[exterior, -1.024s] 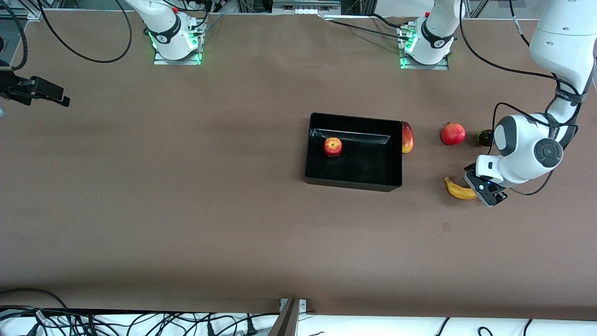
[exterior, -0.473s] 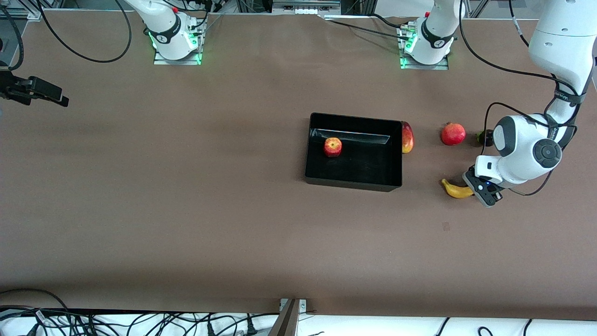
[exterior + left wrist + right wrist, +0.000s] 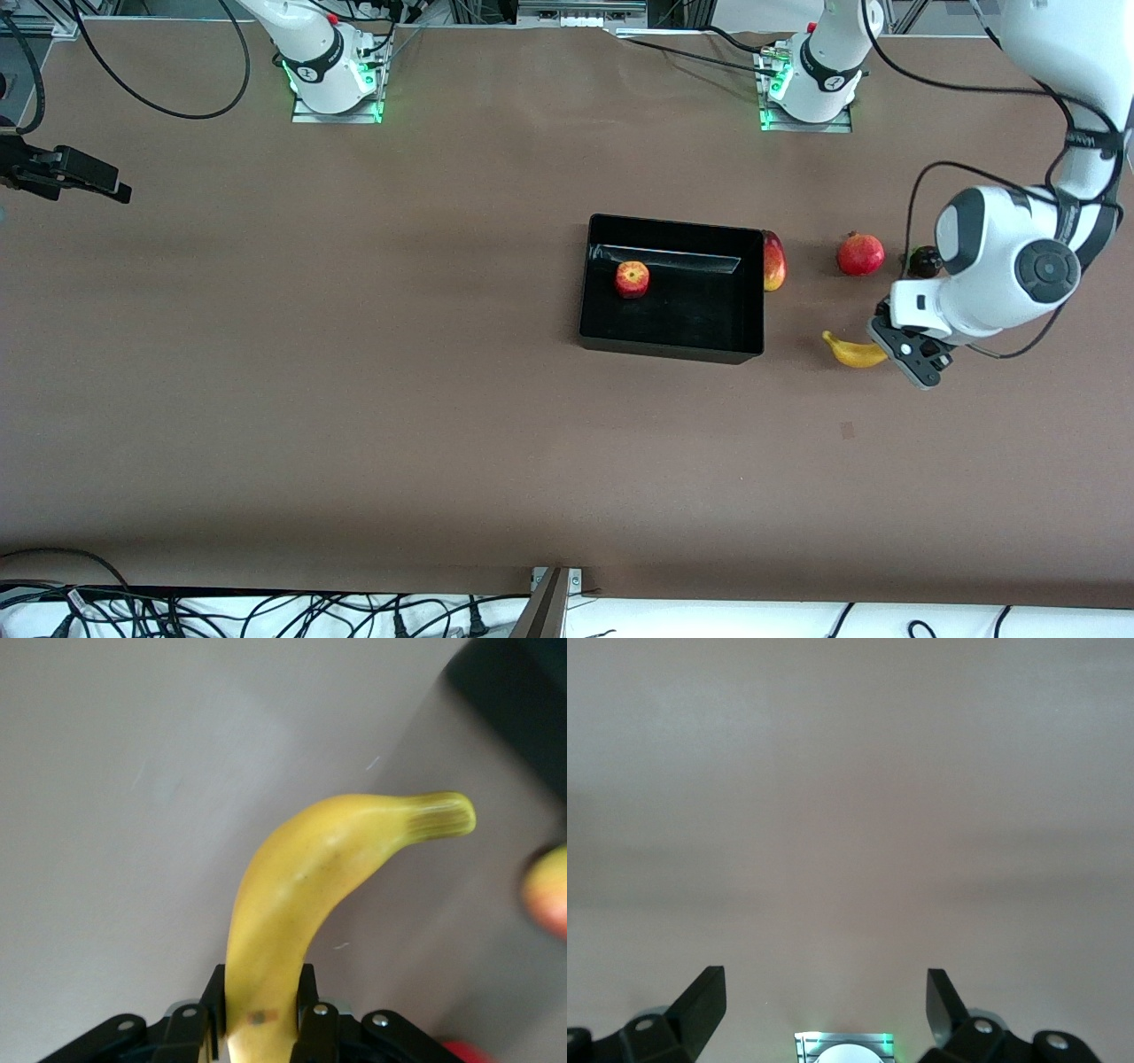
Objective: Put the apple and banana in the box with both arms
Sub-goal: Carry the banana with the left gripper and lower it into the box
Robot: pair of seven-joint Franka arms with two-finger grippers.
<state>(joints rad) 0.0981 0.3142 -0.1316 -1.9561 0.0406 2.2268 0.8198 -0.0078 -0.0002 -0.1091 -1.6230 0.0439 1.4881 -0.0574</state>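
Note:
The banana (image 3: 850,352) is yellow and curved. My left gripper (image 3: 889,354) is shut on one end of it, low over the table between the box and the left arm's end. In the left wrist view the fingers clamp the banana (image 3: 301,895) on both sides at my left gripper (image 3: 261,997). The apple (image 3: 633,278) lies in the black box (image 3: 673,227), near its wall farthest from the front camera. My right gripper (image 3: 117,187) waits open and empty at the right arm's end of the table; the right wrist view shows its gripper (image 3: 824,992) over bare table.
A red-yellow mango (image 3: 773,260) leans against the box's outer wall on the left arm's side. A red pomegranate (image 3: 860,254) and a small dark fruit (image 3: 925,261) lie farther from the front camera than the banana. The box corner (image 3: 523,691) shows in the left wrist view.
My left gripper has moved toward the box with the banana in it. The apple, the box and the right gripper have not moved.

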